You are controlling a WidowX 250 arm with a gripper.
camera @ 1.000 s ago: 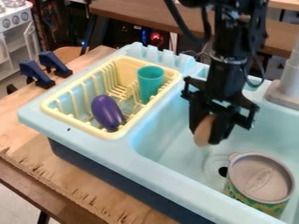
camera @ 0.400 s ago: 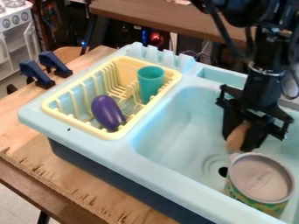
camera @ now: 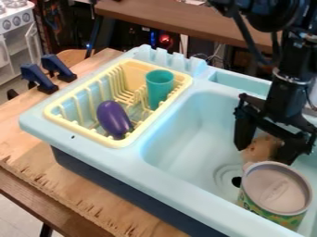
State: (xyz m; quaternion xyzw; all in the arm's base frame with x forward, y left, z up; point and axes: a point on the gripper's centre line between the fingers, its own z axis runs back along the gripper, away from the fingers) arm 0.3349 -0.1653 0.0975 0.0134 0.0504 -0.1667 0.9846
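Camera view: the brown object [camera: 263,147] sits between the spread jaws of the gripper [camera: 263,154].

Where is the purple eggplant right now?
In the camera view's left half, the purple eggplant lies in the yellow dish rack, beside the teal cup.

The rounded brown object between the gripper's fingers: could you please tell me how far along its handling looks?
Done, seemingly: the rounded brown object has reached the spot beside the lidded can at the light-blue plastic sink. In hand: the black gripper straddles it, fingers spread, so release looks under way. Left, probably: withdrawing; whether it rests unsupported I cannot tell.
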